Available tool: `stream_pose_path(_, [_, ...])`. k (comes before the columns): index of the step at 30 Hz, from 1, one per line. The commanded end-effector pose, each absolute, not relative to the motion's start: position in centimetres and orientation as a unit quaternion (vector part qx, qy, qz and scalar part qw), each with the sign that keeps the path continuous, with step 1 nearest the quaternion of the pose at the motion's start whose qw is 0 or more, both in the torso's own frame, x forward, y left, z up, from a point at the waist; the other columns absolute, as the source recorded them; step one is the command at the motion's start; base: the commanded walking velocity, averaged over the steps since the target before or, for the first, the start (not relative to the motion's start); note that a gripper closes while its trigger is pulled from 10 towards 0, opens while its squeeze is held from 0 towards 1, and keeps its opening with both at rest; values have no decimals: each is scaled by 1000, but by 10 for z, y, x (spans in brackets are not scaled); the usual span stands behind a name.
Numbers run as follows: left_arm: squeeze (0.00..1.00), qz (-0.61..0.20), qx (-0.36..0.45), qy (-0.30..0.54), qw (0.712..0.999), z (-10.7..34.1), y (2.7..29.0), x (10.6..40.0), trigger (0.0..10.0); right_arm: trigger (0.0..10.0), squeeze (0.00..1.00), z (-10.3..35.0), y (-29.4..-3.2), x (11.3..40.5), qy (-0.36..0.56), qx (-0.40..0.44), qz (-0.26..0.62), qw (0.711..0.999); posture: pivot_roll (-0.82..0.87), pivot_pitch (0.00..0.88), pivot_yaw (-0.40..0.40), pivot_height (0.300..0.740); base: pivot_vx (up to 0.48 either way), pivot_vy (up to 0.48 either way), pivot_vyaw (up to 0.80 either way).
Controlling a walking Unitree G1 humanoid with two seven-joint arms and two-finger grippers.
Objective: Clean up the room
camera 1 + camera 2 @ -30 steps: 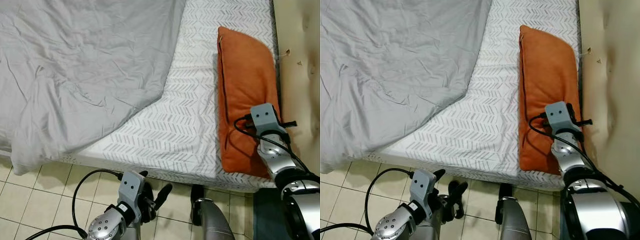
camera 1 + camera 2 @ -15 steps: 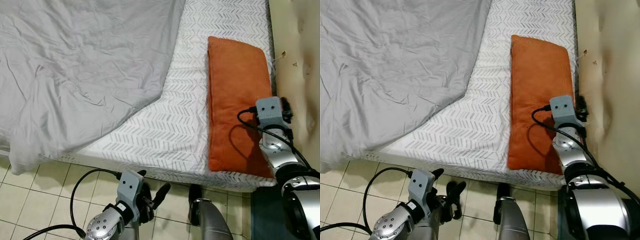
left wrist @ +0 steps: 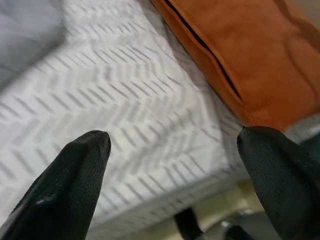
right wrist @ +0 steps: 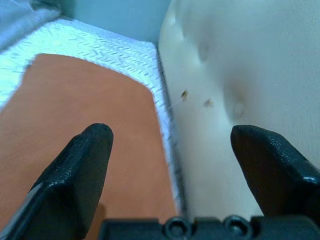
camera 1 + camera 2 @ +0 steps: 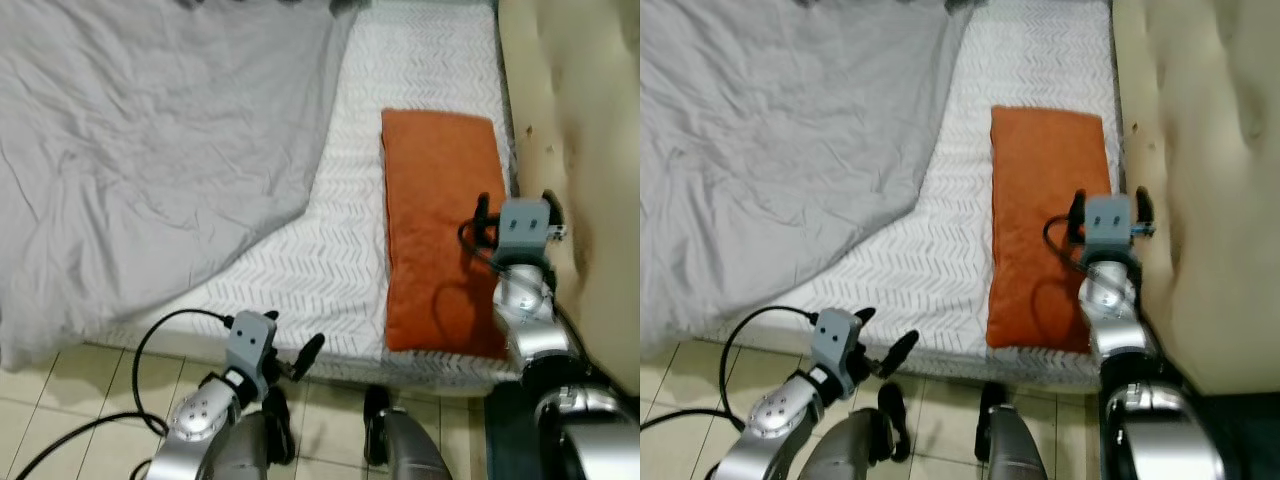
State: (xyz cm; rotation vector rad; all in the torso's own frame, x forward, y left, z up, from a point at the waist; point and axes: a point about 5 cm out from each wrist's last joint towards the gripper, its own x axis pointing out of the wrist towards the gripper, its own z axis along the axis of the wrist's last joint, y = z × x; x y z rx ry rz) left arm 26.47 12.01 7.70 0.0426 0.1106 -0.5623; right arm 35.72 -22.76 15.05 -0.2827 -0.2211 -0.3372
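Orange pillow is laid flat on the bed beside the headboard, the right gripper spread empty above it, to be lifted clear without dragging the fabric.

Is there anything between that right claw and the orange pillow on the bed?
Nothing visible. The right gripper hangs open just above the orange pillow, near the edge beside the cream headboard. The pillow lies flat on the patterned sheet.
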Motion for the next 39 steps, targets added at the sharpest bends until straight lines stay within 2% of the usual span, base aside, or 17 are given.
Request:
stream_pose_path(1, [0, -265, 29, 71, 961, 69, 128, 262, 10000, 10000, 1000, 143, -228, 352, -99, -125, -169, 973, 35, 177, -13, 740, 0, 0, 0])
stream_pose_path(3, [0, -248, 38, 74, 965, 67, 134, 266, 10000, 10000, 1000, 126, -220, 338, -83, -108, -155, 978, 19, 124, -5, 740, 0, 0, 0])
stream_pose_path(6, [0, -238, 40, 75, 967, 67, 137, 268, 10000, 10000, 1000, 120, -216, 332, -76, -100, -148, 981, 16, 114, -4, 740, 0, 0, 0])
stream_pose_path(9, [0, -167, 30, 68, 983, 69, 155, 273, 10000, 10000, 1000, 78, -204, 296, -16, -48, -112, 992, -15, 7, 21, 740, 0, 0, 0])
stream_pose_path(14, [0, -112, 15, 59, 992, 75, 169, 274, 10000, 10000, 1000, 58, -201, 277, 18, -35, -88, 995, -28, 0, 42, 740, 0, 0, 0])
stream_pose_path(15, [0, -87, 7, 42, 995, 83, 174, 277, 10000, 10000, 0, 47, -205, 268, 38, -27, -83, 995, -27, 0, 76, 740, 0, 0, 0])
stream_pose_path(18, [0, -75, 2, 27, 997, 91, 176, 282, 10000, 10000, 0, 42, -206, 263, 45, -8, -81, 996, -34, 0, 90, 740, 0, 0, 0])
stream_pose_path(21, [0, -76, 2, 0, 997, 104, 164, 304, 10000, 10000, 0, 45, -201, 263, 33, 51, -63, 996, -67, 0, 97, 740, 0, 154, 0])
stream_pose_path(28, [0, -87, -6, 20, 996, 94, 150, 309, 10000, 10000, 0, 54, -203, 270, 25, 37, -43, 998, -77, 0, 79, 740, 0, 471, 0])
stream_pose_path(35, [0, -98, -10, 35, 994, 81, 150, 306, 10000, 10000, 0, 57, -204, 275, 25, 2, -16, 1000, -46, 0, 46, 740, 0, 480, 0])
stream_pose_path(39, [0, -93, -17, 35, 995, 77, 150, 302, 10000, 10000, 0, 56, -199, 276, 33, -10, -2, 999, -40, 0, 39, 740, 0, 480, -734])
